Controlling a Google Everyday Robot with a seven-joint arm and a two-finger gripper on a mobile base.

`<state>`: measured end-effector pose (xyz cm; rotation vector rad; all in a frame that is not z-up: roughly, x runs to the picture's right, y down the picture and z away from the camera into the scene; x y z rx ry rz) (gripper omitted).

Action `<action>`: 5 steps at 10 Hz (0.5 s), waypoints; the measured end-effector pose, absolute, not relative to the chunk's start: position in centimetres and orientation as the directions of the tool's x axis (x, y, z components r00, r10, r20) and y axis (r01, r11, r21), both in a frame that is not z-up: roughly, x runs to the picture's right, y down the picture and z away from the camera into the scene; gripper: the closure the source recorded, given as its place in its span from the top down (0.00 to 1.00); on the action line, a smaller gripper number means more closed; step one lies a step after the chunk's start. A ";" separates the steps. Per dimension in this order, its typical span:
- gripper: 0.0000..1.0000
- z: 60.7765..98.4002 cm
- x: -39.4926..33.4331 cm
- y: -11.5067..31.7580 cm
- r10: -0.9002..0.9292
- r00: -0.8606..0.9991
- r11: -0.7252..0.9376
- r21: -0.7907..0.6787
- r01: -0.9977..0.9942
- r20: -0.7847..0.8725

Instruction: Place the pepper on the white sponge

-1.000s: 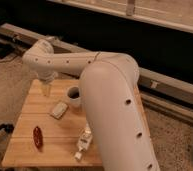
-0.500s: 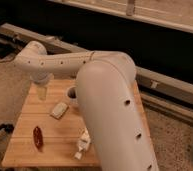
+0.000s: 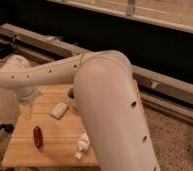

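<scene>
Pepper (image 3: 37, 136) lies nearest us, on the table's (image 3: 55, 152) front left, well apart from the sponge (image 3: 59, 109) farther back. Left of the sponge hangs the gripper (image 3: 26, 111); we cannot tell how wide it stands.

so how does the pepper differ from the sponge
The pepper is dark red and glossy; the sponge is off-white and matte. The pepper is long and narrow; the sponge is a wider flat rectangle. The pepper lies nearer the front edge of the table than the sponge. Both lie on the table, apart. The gripper hangs beside the sponge.
</scene>
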<state>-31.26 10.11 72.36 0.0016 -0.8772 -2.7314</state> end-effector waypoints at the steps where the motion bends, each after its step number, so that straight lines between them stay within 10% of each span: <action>1: 0.80 72.1 -32.4 13.0 -0.264 -0.959 -0.750 0.603 0.273 0.106; 5: 0.80 74.9 -35.4 19.8 -0.226 -0.962 -0.717 0.643 0.271 0.153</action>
